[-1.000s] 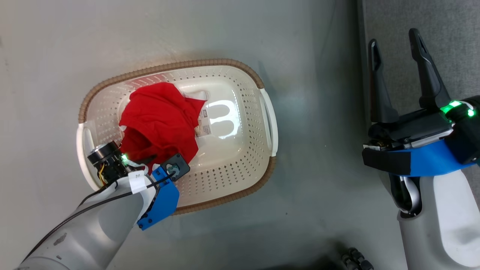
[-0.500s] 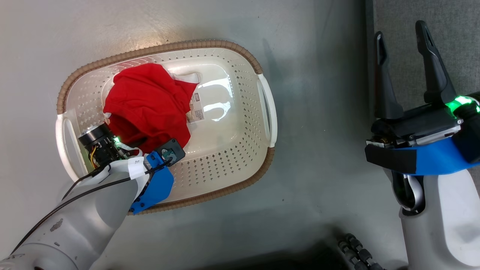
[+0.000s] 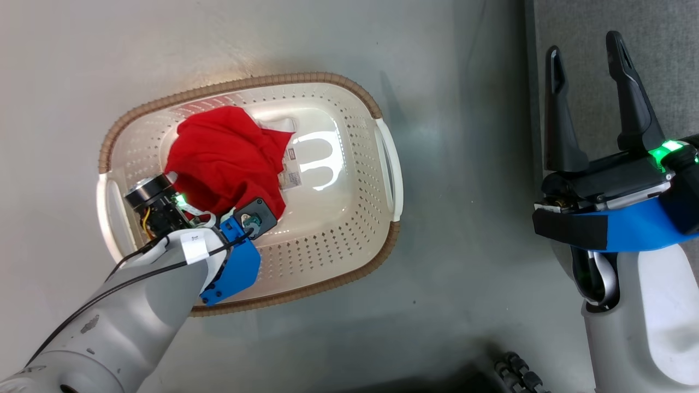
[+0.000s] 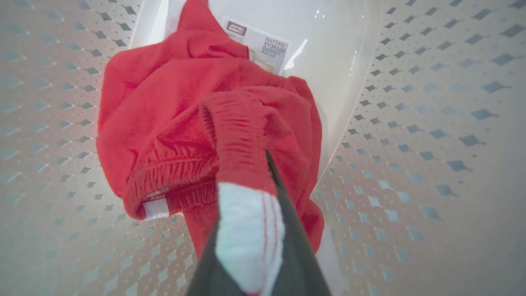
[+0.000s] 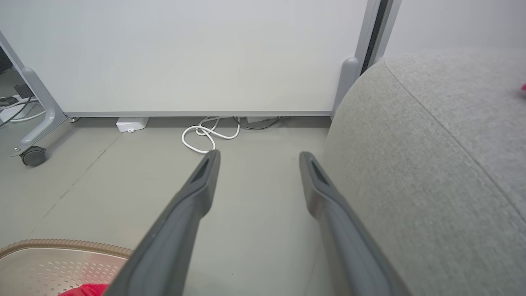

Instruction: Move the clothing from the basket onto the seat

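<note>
The cream basket (image 3: 349,84) with a brown rim stands on the grey floor left of centre. The red clothing (image 3: 218,158) lies bunched in its left half. My left arm reaches down into the basket at the garment's near edge. In the left wrist view my left gripper (image 4: 265,164) is shut on a red fold (image 4: 238,135) with a white stripe, inside the perforated basket wall (image 4: 411,123). My right gripper (image 3: 584,46) hangs open with nothing between its fingers, at the edge of the grey seat (image 3: 666,33). The seat (image 5: 431,164) curves up beside the right gripper (image 5: 259,155).
A paper label (image 3: 289,169) lies on the basket's bare floor. A white panel on a castor (image 5: 33,156) stands beyond, with a white cable (image 5: 205,133) coiled at its foot. A small red scrap (image 5: 524,87) shows on the seat. A dark ribbed object (image 3: 513,371) sits at the bottom.
My left gripper has shut on the red clothing, whose near edge is drawn in a little. The head camera has shifted slightly. The right gripper stays open.
</note>
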